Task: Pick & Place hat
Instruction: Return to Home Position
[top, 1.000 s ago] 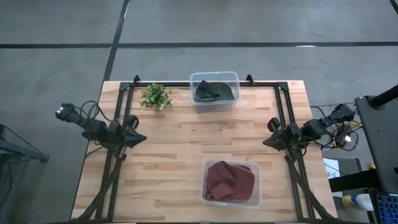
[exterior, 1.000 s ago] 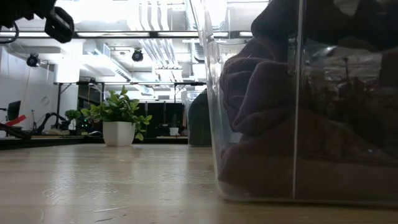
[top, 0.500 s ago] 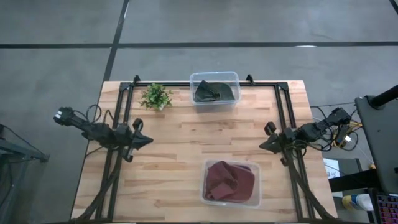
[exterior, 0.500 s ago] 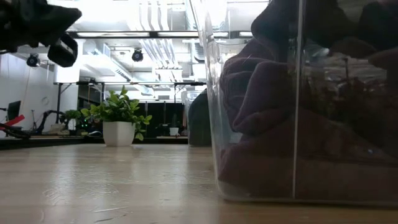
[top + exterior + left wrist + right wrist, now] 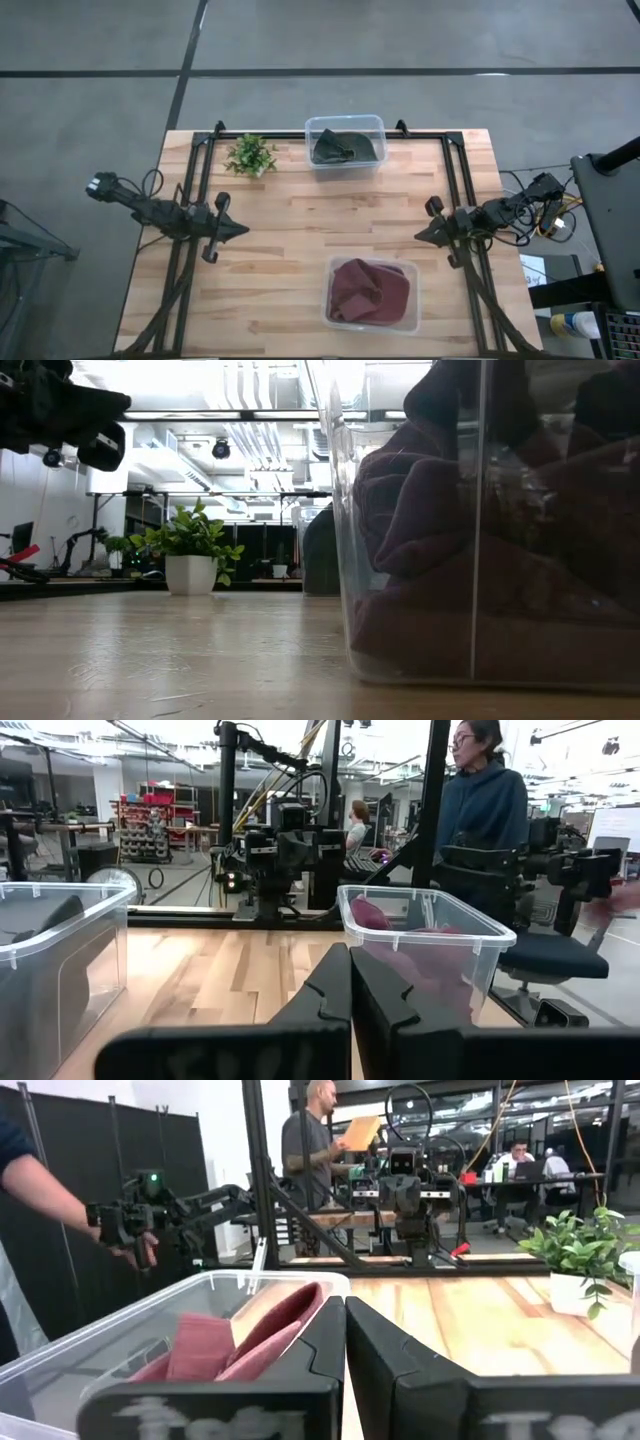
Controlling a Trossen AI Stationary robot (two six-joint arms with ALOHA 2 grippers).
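Workshop surface: plank-topped wooden table on a grey floor, with a black metal frame along its far edge and both sides.
Maroon cap: crumpled inside the near bin, filling most of it; no gripper touches it.
Near bin: clear plastic, at the table's near edge, right of centre; in the low view its wall fills the right half of the picture, with the cap pressed against it.
Far bin: clear plastic, at the middle of the far edge, well apart from the near bin.
Dark cap: lies in the far bin.
Potted plant: small, green, in a white pot, just left of the far bin.
Left gripper: over the left part of the table, pointing toward the centre, above the wood; fingers pressed together with nothing between them.
Right gripper: over the right part of the table, facing the left one across bare planks, beyond the near bin; fingers likewise closed and empty.
Background, left wrist view: person in a dark blue hoodie standing behind the near bin; another person seated farther back.
Background, right wrist view: person standing with a tan sheet; a bare forearm at the picture's edge; people seated at desks beyond.
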